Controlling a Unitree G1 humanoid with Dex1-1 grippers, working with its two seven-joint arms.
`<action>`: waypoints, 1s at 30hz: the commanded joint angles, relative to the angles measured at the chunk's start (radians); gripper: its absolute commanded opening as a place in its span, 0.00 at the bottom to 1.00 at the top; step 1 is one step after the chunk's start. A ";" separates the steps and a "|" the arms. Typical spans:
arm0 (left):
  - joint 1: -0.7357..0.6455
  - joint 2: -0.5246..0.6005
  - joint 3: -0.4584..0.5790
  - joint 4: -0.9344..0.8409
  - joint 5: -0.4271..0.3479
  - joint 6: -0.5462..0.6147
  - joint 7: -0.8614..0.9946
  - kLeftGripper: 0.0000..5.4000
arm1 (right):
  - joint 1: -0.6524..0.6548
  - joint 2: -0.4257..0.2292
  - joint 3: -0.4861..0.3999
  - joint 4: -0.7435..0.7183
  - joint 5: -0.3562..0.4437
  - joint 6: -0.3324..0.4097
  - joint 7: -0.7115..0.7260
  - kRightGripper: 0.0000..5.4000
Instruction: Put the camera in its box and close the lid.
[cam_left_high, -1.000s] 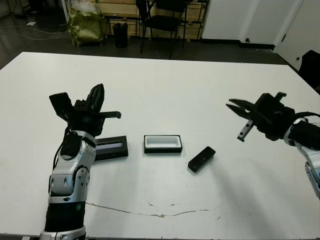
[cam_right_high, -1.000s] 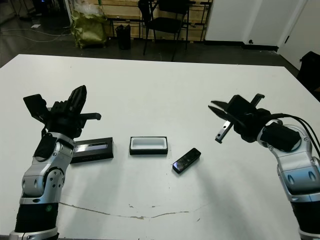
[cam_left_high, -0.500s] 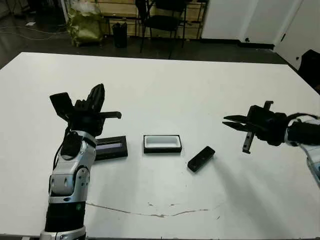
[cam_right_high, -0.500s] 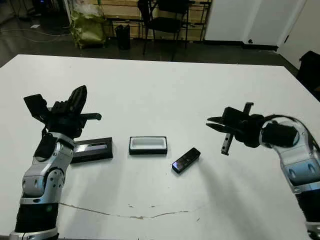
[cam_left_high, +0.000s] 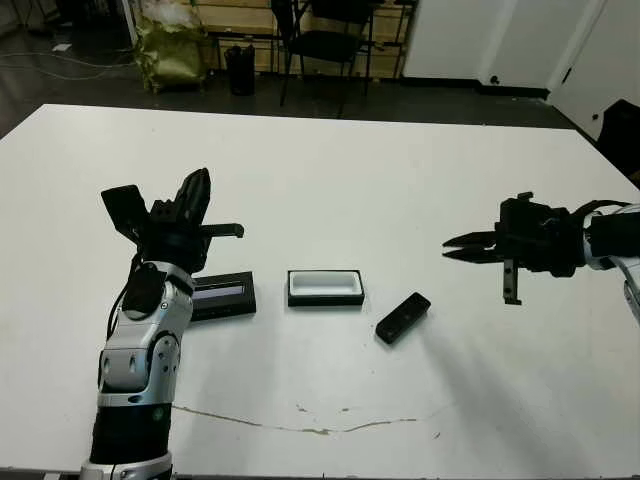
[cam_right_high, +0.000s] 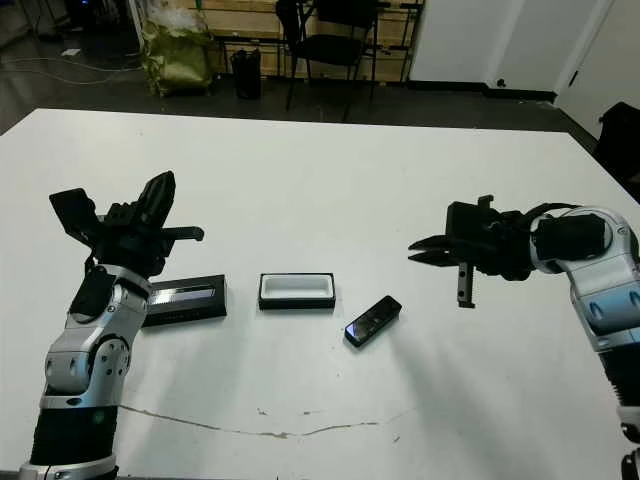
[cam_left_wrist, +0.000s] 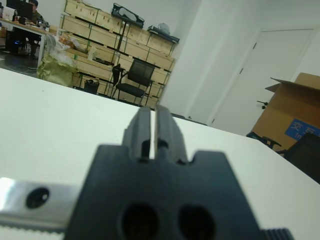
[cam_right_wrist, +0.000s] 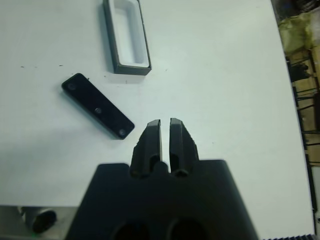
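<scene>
White table (cam_left_high: 330, 170) fills the head views, with a thin dark crack line (cam_left_high: 300, 425) running along near its front edge. Left arm rises from the front-left corner area, forearm silver and black; left gripper (cam_left_high: 200, 215) is held up above the table toward the left side, and in its wrist view the two fingers (cam_left_wrist: 161, 127) stand close together with only a thin slit between them, holding nothing. Right arm reaches in from the right edge; right gripper (cam_right_high: 432, 250) hangs above the table surface, pointing toward the middle, and its wrist view shows the fingers (cam_right_wrist: 179, 140) nearly closed on empty air with a narrow gap. The lid (cam_left_high: 222, 296) lies flat on the table just beside the left forearm, pale strip facing up. The box (cam_left_high: 325, 287) sits open near the table's middle, white lining showing, close to the lid but apart from it. The camera (cam_left_high: 403, 317) lies flat on the table at a slant, near the box on its right and a little toward the front edge, outside the box and not touching it; right gripper is well apart from it.
</scene>
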 joint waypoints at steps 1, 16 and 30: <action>0.008 0.006 0.001 0.015 0.008 0.000 -0.003 0.00 | -0.032 0.000 0.038 0.020 -0.025 0.031 0.024 0.00; 0.013 0.002 0.002 0.007 0.007 0.004 0.004 0.00 | -0.040 0.007 0.113 0.053 -0.066 0.062 0.091 0.00; 0.019 -0.002 -0.004 -0.005 0.013 0.018 0.028 0.00 | -0.110 0.032 0.214 0.184 -0.151 -0.086 0.186 0.00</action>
